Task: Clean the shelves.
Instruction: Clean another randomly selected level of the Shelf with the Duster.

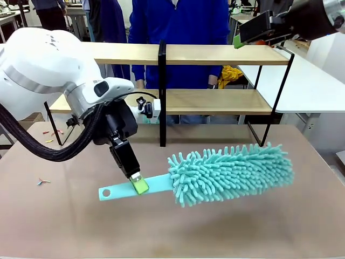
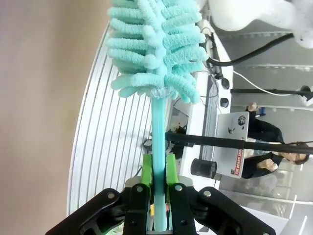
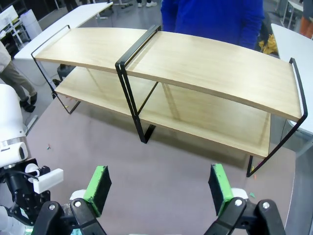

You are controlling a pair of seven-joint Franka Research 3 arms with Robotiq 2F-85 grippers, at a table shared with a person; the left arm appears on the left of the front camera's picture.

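Note:
A teal fluffy duster (image 1: 232,172) hangs well above the brown table, its flat handle pointing left. My left gripper (image 1: 138,184) is shut on that handle near its middle. In the left wrist view the green pads (image 2: 146,171) press both sides of the handle, and the duster (image 2: 151,49) head rises above them. The shelves (image 1: 215,54), two light-wood boards on a black frame, stand across the table's far side. My right gripper (image 1: 242,36) hovers open high at the right end of the top board. From the right wrist view, the right gripper (image 3: 159,183) is empty above the shelves (image 3: 210,63).
A person in a blue top (image 1: 178,21) stands behind the shelves. A white table (image 1: 312,81) lies to the right, with a yellow cloth (image 1: 230,73) near it. Small coloured scraps (image 1: 42,182) lie on the brown table at the left.

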